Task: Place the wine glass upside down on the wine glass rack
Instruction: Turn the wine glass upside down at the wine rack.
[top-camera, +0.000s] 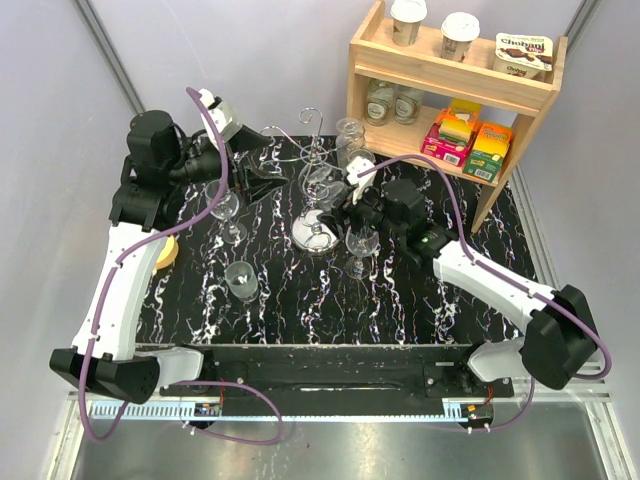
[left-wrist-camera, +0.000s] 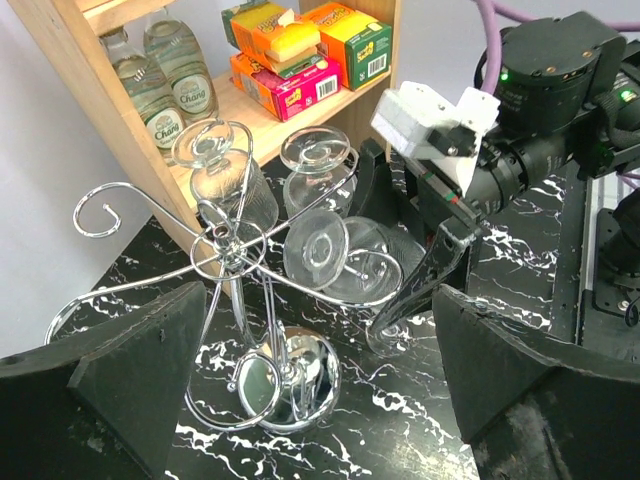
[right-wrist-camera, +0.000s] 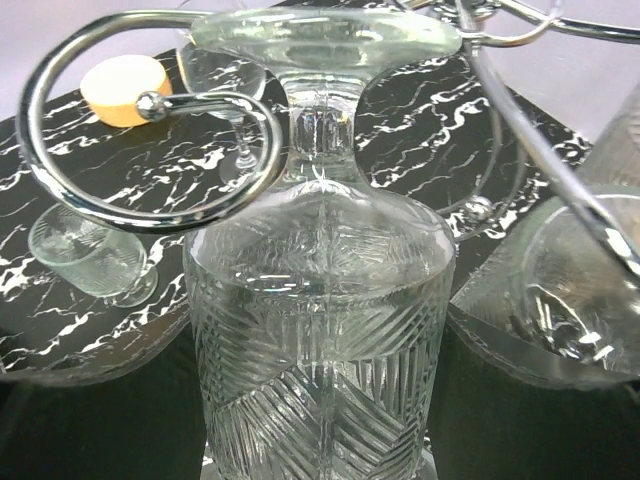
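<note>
I'm clamping my right pincer (right-wrist-camera: 320, 420) on the inverted wine glass (right-wrist-camera: 320, 300) at the wine glass rack (left-wrist-camera: 232, 248), left pincer (left-wrist-camera: 320, 400) apart.

The right gripper (left-wrist-camera: 395, 290) holds a wine glass (left-wrist-camera: 345, 262) upside down at the wine glass rack (left-wrist-camera: 240, 250), where two glasses (left-wrist-camera: 238, 192) hang

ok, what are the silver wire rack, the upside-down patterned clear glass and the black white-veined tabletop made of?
Silver wire rack: polished, likely chromed metal; mirror-bright reflections. Upside-down patterned clear glass: glass, maybe acrylic; see-through, with cut chevron ribs. Black white-veined tabletop: marble-look veining, possibly a printed sheet.
</note>
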